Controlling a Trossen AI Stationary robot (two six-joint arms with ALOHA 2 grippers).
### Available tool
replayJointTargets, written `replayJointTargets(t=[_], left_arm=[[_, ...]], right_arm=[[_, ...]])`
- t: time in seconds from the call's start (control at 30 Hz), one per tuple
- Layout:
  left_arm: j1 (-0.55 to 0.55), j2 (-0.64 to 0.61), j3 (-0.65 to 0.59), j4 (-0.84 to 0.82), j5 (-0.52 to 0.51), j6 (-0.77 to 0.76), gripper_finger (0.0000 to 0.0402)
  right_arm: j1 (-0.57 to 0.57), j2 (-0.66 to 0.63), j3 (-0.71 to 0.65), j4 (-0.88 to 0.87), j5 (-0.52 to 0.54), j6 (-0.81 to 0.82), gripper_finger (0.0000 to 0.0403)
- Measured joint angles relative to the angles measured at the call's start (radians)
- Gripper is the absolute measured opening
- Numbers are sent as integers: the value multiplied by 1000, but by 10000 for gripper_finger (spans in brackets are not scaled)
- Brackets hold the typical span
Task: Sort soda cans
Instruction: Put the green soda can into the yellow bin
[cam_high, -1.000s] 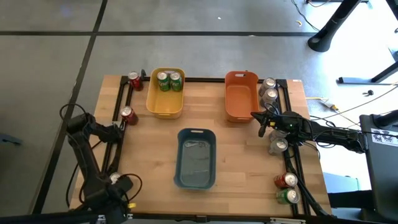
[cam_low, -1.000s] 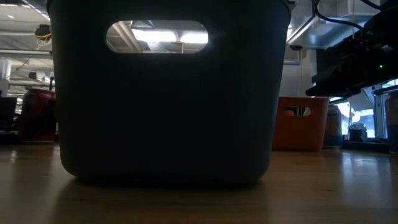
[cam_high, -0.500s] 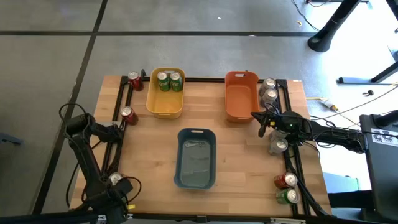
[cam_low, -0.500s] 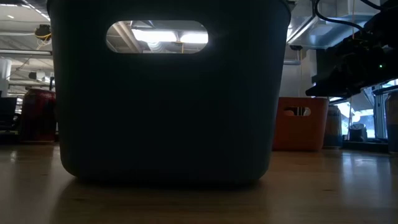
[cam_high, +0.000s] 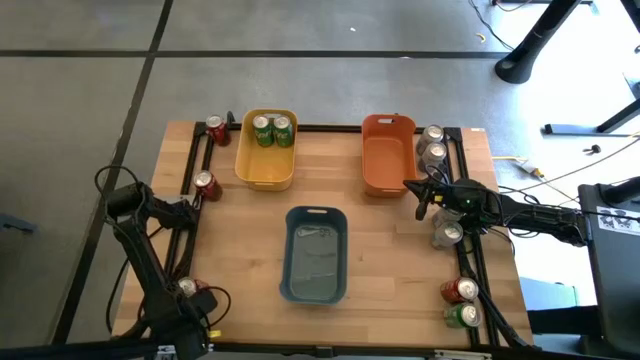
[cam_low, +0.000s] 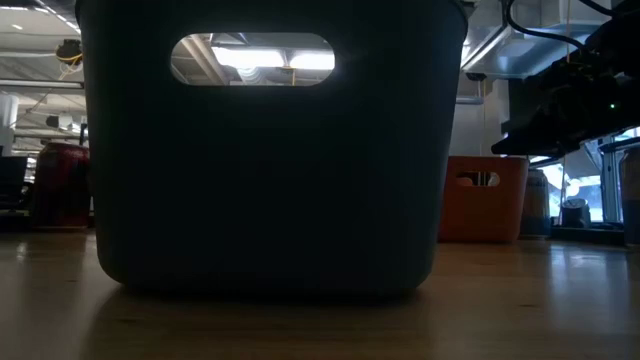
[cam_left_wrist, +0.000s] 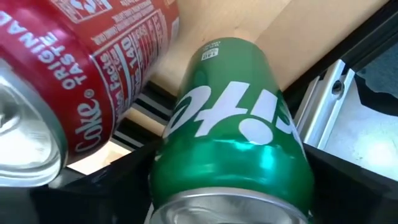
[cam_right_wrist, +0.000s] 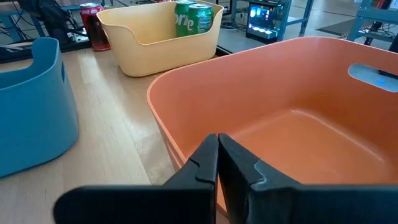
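Note:
At the table's near left corner my left gripper (cam_high: 196, 299) points down over two upright soda cans. Its open fingers stand on either side of a green can (cam_left_wrist: 233, 124), with a red can (cam_left_wrist: 93, 81) right beside it. My right gripper (cam_high: 421, 203) is shut and waits level at the orange bin (cam_right_wrist: 298, 118), its fingers (cam_right_wrist: 214, 158) just above the rim. Two green cans (cam_high: 272, 130) stand in the yellow bin (cam_high: 266, 172). Red cans (cam_high: 205, 184) stand along the left edge. Silver cans (cam_high: 433, 145), a red can (cam_high: 460, 290) and a green can (cam_high: 466, 315) stand along the right edge. My left gripper comes at the green can from above, one finger (cam_left_wrist: 118, 180) at each side of its wall near the top (cam_left_wrist: 186, 155). I cannot tell whether the fingers touch it. The can stands upright on the table.
The blue bin (cam_high: 315, 280) sits at the middle near side and fills the low view (cam_low: 265, 200). Black rails (cam_high: 190, 170) frame the table's left and right edges, close to the cans. Bare wood lies between the bins.
My left gripper has come down over the two cans at the near left corner. The cans have kept their places.

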Motion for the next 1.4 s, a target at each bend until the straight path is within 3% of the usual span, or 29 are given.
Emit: replayJointTargets(t=[0.1, 0.47, 1.0, 1.4], left_arm=[[0, -1, 0, 1, 1, 4, 299], [22, -9, 8, 0, 2, 26, 299], [144, -176, 11, -3, -7, 34, 299], [295, -267, 11, -3, -135, 254, 299]], right_arm=[[0, 0, 0, 0, 0, 0, 12], [0, 0, 0, 0, 0, -1, 12], [0, 0, 0, 0, -1, -3, 12], [0, 0, 0, 0, -1, -3, 12]])
